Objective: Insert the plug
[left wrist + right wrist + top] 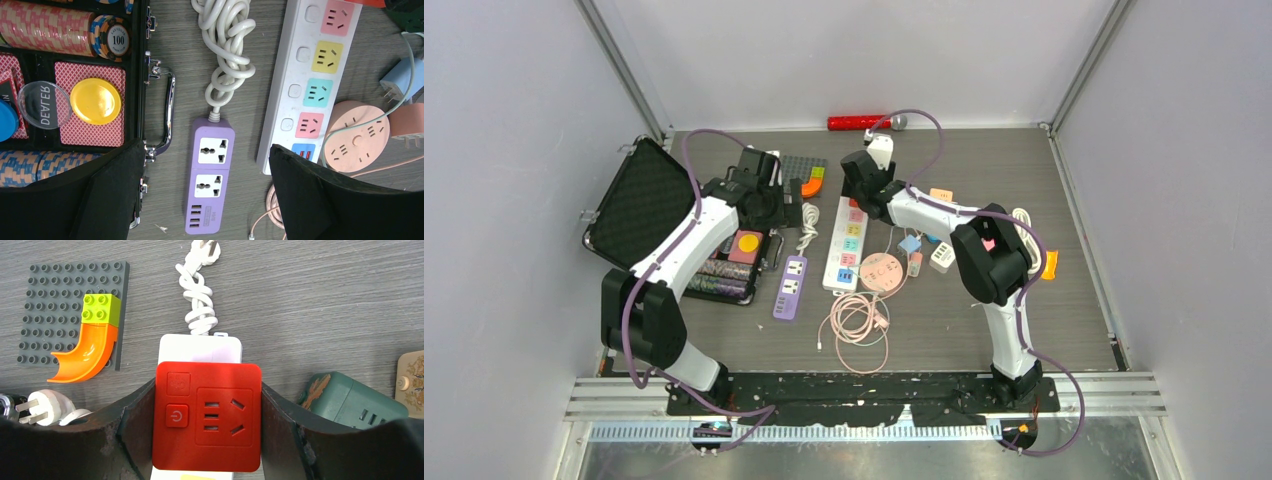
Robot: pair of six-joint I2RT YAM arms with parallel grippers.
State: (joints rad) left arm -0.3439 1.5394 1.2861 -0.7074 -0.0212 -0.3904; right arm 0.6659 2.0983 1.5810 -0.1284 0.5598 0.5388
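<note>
My right gripper is clamped on the red square plug-in adapter, its black fingers pressed flat against the two sides. The adapter, with its power button and socket face up, sits over the far end of the long white power strip with coloured sockets. I cannot tell whether its pins are seated. The strip's knotted white cord runs away beyond it. A grey studded baseplate carrying an orange curved brick lies to one side and a dark green adapter to the other.

My left gripper hangs wide apart and holds nothing, above the purple two-socket power strip. That strip lies between the black poker-chip case and the white strip, with a round pink socket hub further out.
</note>
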